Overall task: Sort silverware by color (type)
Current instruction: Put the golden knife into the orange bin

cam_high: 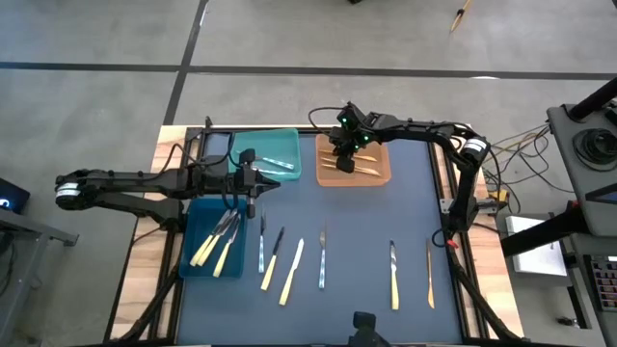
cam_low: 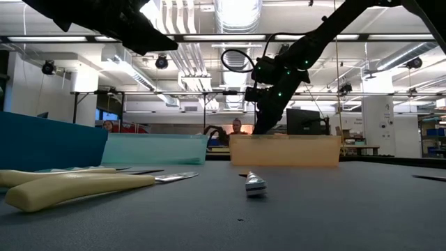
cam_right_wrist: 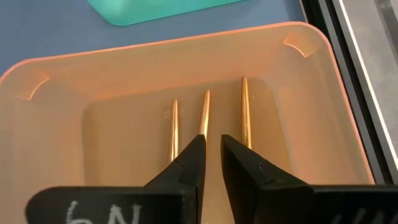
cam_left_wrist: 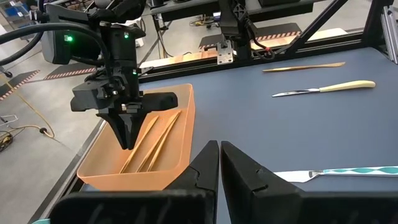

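The dark surface [cam_high: 366, 241] carries two bins at its far edge, a third at its left side and a row of loose silverware [cam_high: 322, 258] along its near half, most pieces lying with their long axes running near to far. The right gripper [cam_right_wrist: 212, 155] hangs inside the orange bin [cam_high: 381, 175] with its fingers slightly parted and empty, directly over three orange-tan pieces [cam_right_wrist: 206, 115] lying side by side. The left gripper [cam_high: 249, 183], fingers shut and empty, hovers between the teal bin [cam_high: 280, 143] and the blue bin [cam_high: 193, 217], and I judge it the nearer arm to the loose pieces just below it.

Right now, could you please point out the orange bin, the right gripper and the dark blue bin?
orange bin [cam_right_wrist: 56, 143]: right wrist view, bare floor of the bin.
right gripper [cam_left_wrist: 126, 132]: left wrist view, between its fingertips.
dark blue bin [cam_high: 200, 218]: high view, bare floor.
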`<action>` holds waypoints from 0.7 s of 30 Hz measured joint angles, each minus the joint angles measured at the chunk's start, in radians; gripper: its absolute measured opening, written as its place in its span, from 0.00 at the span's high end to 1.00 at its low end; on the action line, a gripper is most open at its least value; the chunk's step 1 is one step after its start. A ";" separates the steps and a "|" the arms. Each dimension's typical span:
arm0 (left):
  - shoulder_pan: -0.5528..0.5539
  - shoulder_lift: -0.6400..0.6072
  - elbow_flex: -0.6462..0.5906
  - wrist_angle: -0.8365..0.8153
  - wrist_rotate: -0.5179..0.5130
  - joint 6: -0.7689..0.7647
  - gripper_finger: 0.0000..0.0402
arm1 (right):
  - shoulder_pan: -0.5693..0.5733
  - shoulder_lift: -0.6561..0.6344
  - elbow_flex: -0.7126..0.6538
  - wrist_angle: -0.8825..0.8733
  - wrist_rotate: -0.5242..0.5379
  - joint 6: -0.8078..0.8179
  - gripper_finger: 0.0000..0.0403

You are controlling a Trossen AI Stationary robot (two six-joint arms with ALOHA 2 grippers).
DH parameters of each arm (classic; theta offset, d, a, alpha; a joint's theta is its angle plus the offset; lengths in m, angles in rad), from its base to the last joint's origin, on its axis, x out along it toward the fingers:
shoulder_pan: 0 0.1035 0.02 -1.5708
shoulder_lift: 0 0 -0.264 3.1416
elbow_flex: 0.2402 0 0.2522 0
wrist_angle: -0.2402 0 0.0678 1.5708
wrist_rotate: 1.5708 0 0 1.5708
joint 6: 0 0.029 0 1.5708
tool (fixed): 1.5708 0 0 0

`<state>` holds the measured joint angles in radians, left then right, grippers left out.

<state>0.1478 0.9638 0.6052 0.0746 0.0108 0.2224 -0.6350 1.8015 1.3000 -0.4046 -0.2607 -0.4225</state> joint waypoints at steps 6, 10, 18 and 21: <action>0.000 0.000 0.000 0.000 0.000 0.000 1.00 | 0.000 0.000 0.000 0.000 0.000 0.002 0.89; 0.000 0.000 0.000 0.000 0.000 0.000 1.00 | 0.000 0.000 0.000 0.000 0.000 0.002 0.89; 0.000 0.000 0.000 0.000 0.000 -0.004 1.00 | 0.000 -0.019 0.000 -0.001 0.000 0.021 0.89; 0.000 0.000 0.000 0.000 0.000 -0.004 1.00 | 0.000 -0.033 0.001 -0.002 0.000 0.038 0.89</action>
<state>0.1478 0.9638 0.6052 0.0750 0.0107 0.2188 -0.6350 1.7690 1.3010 -0.4065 -0.2604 -0.3841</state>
